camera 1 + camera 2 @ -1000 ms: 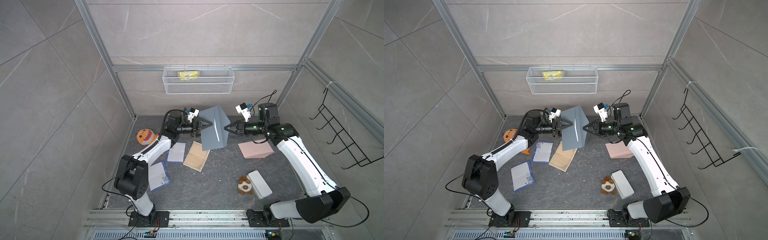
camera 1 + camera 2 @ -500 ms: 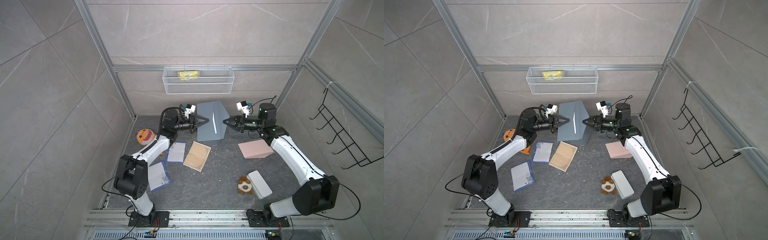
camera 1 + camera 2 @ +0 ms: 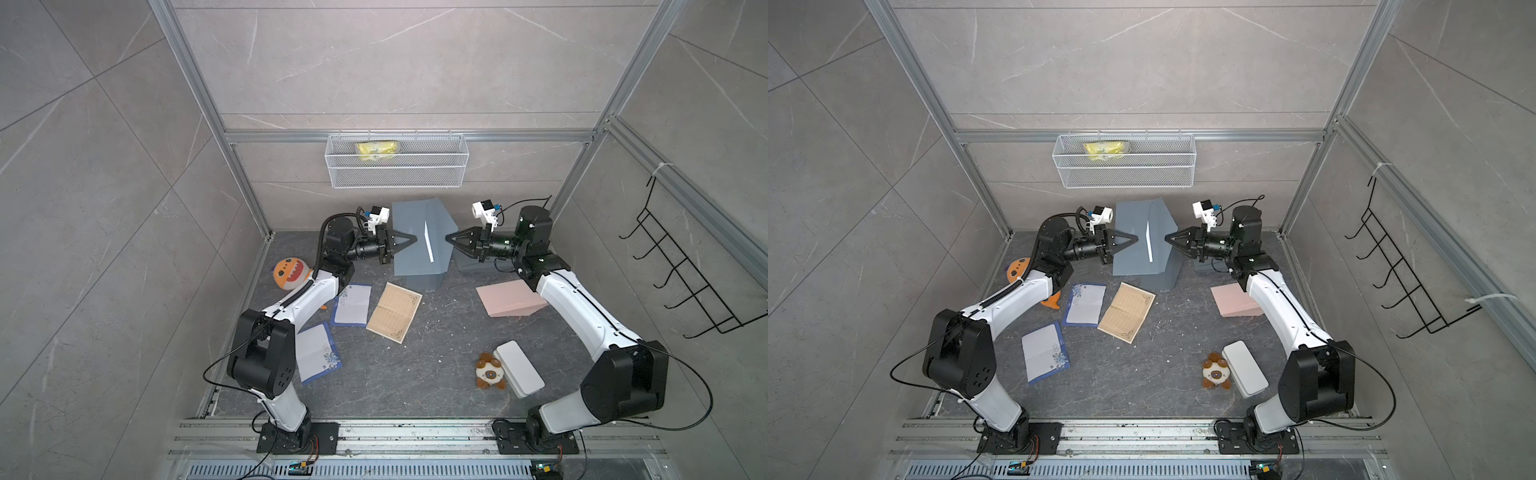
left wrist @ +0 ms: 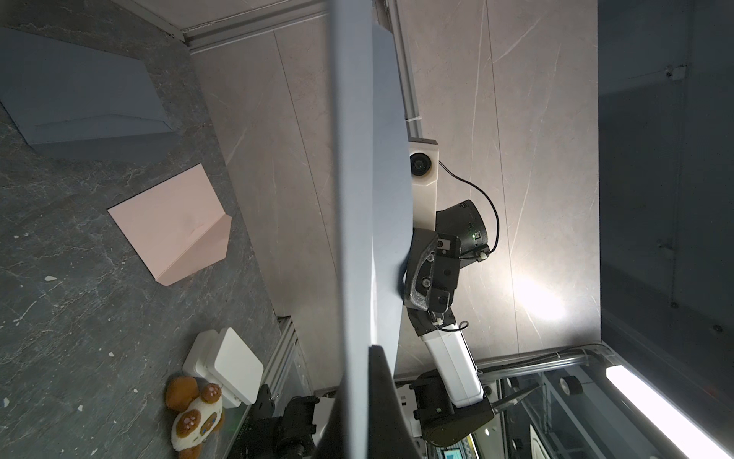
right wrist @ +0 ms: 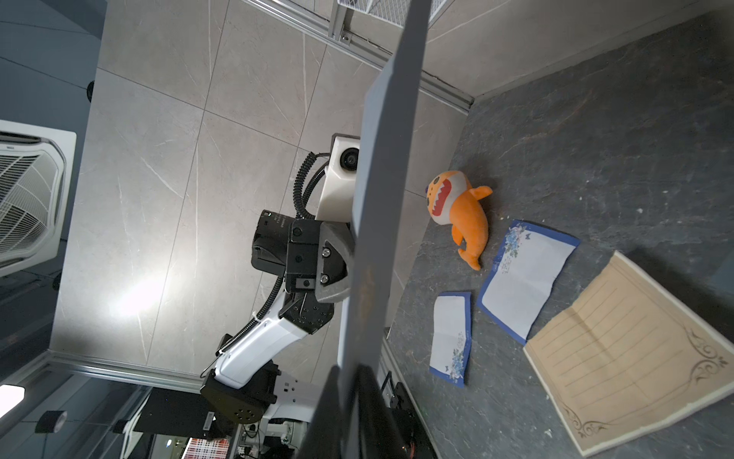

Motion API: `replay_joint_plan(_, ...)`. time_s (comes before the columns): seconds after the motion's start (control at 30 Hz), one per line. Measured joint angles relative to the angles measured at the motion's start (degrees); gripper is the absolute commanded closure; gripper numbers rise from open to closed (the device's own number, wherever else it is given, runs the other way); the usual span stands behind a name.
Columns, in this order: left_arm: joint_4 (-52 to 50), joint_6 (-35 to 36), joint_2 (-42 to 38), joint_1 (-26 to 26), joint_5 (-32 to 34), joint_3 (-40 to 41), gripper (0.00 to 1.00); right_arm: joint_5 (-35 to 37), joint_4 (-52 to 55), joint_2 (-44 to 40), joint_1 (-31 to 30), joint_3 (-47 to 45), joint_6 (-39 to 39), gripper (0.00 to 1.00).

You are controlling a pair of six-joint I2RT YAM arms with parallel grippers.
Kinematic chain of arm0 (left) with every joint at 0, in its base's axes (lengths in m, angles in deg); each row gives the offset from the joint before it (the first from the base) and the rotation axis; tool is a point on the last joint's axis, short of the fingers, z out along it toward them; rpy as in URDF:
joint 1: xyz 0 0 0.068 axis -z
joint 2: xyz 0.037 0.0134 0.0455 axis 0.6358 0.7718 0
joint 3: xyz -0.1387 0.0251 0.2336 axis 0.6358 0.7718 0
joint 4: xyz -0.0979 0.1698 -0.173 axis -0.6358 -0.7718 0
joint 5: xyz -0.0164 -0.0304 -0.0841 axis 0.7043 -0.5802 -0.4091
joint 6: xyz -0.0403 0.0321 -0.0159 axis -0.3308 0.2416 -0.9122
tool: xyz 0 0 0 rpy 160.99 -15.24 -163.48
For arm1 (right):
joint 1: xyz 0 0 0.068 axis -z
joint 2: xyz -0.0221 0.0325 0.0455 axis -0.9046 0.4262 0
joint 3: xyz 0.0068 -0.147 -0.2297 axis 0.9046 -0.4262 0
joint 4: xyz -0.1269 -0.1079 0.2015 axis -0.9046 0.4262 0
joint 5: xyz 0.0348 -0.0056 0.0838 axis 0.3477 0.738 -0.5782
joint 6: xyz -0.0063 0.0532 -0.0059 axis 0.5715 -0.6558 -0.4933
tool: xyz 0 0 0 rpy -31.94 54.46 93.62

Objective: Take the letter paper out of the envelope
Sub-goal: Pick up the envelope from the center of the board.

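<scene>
A grey envelope point(image 3: 411, 257) point(image 3: 1133, 253) hangs upright above the back of the table, flap open toward the right. Its edge fills the middle of the left wrist view point(image 4: 357, 198) and the right wrist view point(image 5: 373, 238). My left gripper point(image 3: 415, 240) point(image 3: 1137, 240) point(image 4: 357, 357) is shut on the envelope's left side. My right gripper point(image 3: 446, 240) point(image 3: 1166, 239) point(image 5: 349, 367) is letting go of the flap's tip at the right. A thin white strip point(image 3: 428, 247) shows along the mouth; I cannot tell whether it is the letter paper.
On the table lie a second grey envelope point(image 3: 469, 264), a pink envelope point(image 3: 509, 297), a tan lined sheet point(image 3: 395, 311), two blue-bordered sheets point(image 3: 352, 305) point(image 3: 318, 353), an orange shark plush point(image 3: 289, 272), a white box point(image 3: 519, 368) and a bear plush point(image 3: 490, 372). A wire basket point(image 3: 397, 160) hangs on the back wall.
The envelope has risen and turned from tilted to upright. My left gripper, open a second ago, has closed on its left side. My right arm has drawn back with the flap.
</scene>
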Motion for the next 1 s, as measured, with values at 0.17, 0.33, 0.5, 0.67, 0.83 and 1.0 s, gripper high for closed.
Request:
replay_joint_plan(0.17,0.2,-1.49,0.0,0.0,0.04,-1.18,1.0,0.28,-0.52,0.11,0.68,-0.63,-0.37,0.73)
replay_joint_plan(0.33,0.61,-2.19,0.0,0.0,0.22,-2.16,1.0,0.52,-0.76,0.44,0.68,-1.88,-0.39,0.72)
replay_joint_plan(0.5,0.52,-2.49,0.0,0.07,0.57,-2.95,1.0,0.98,-3.06,0.44,0.61,-4.48,-2.64,0.72)
replay_joint_plan(0.67,0.5,-2.54,0.22,0.44,1.44,-4.76,1.0,2.12,-8.39,0.42,-0.39,-7.8,-6.38,0.72)
replay_joint_plan(0.83,0.13,-2.51,0.24,0.7,1.64,-5.7,1.0,3.52,-17.25,0.42,-1.49,-12.04,-13.25,0.71)
replay_joint_plan(1.0,-0.42,-2.49,0.24,0.7,2.1,-5.73,1.0,5.2,-24.06,0.42,-2.93,-13.6,-18.58,0.71)
